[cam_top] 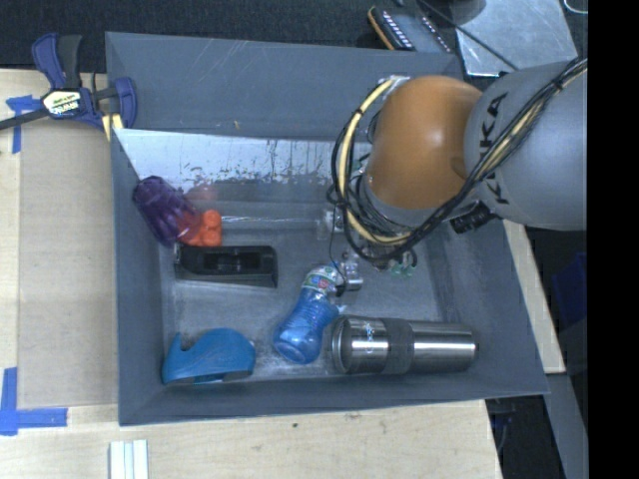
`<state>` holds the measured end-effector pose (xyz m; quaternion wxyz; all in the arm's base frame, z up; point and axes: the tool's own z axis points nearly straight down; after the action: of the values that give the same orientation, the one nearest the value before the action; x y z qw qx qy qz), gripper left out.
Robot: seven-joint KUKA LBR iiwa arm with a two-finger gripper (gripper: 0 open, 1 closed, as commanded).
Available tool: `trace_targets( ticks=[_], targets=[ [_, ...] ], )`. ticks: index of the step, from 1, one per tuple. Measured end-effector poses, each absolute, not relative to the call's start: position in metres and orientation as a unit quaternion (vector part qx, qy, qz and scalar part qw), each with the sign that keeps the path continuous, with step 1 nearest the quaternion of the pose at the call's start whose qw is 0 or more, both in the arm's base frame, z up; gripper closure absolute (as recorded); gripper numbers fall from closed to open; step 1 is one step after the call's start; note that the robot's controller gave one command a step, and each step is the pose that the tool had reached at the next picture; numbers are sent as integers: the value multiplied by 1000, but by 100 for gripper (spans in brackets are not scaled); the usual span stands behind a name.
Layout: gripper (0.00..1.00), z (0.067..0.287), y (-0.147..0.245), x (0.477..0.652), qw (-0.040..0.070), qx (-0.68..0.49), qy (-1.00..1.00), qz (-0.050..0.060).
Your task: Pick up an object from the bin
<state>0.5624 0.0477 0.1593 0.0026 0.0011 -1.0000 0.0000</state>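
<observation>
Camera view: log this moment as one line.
pincer: at cap end of blue bottle | bottle: lying beside metal flask | lift: not yet

Grey KUKA-marked arm (544,153) wears orange cover (424,138) and yellow-black cables (343,160).

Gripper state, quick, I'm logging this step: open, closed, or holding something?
Gripper: cannot be told. It sits at the cap end of the translucent blue plastic bottle, which lies beside the cylindrical steel flask.

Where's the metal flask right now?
The metal flask lies on its side at the view's lower right, against the bin's front wall, beside the blue bottle.
</observation>
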Motion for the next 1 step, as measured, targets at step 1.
trace_targets(
  ticks=[1],
  targets=[
    [0,162,48,563,1,1,-1000,0]
  ],
)
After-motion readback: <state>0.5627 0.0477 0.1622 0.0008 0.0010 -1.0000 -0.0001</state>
